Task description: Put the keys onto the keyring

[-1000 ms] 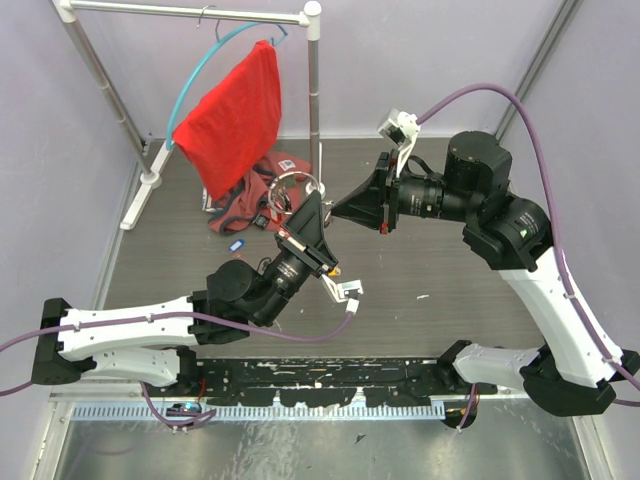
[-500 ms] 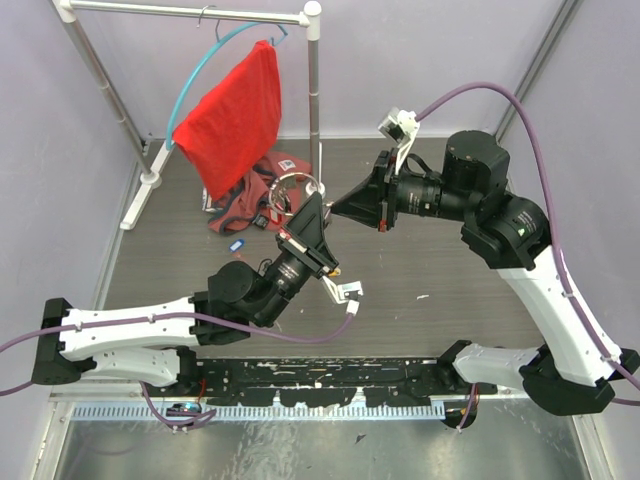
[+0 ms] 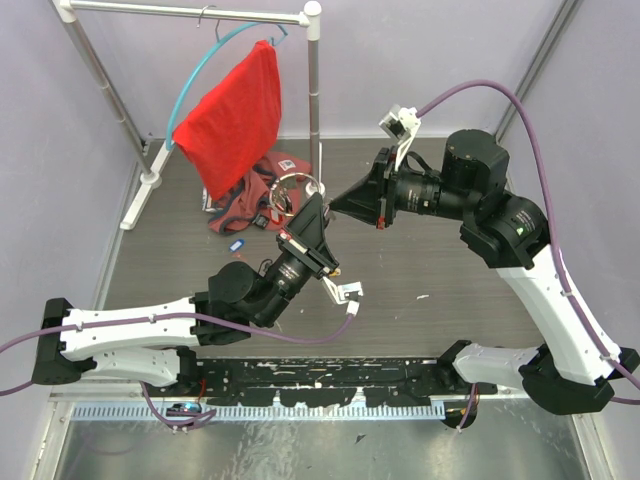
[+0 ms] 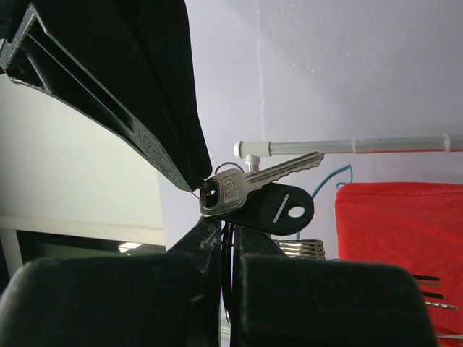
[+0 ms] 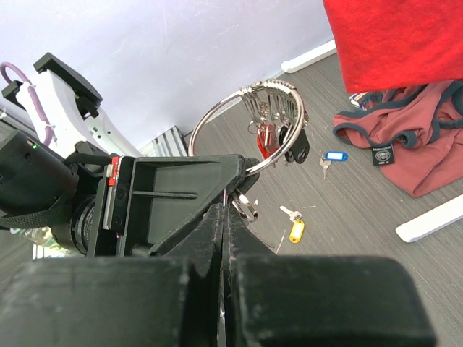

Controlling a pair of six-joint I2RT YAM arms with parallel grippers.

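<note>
silver key (image 4: pixel 228 194): stamped marks on its head — too blurred to read
black key head (image 4: pixel 281 210): one white slanted bar, no letters or digits
garment label (image 5: pixel 381 155): black patch with a pale print — too small to make out
legible text, brand or number: none in any view
</note>
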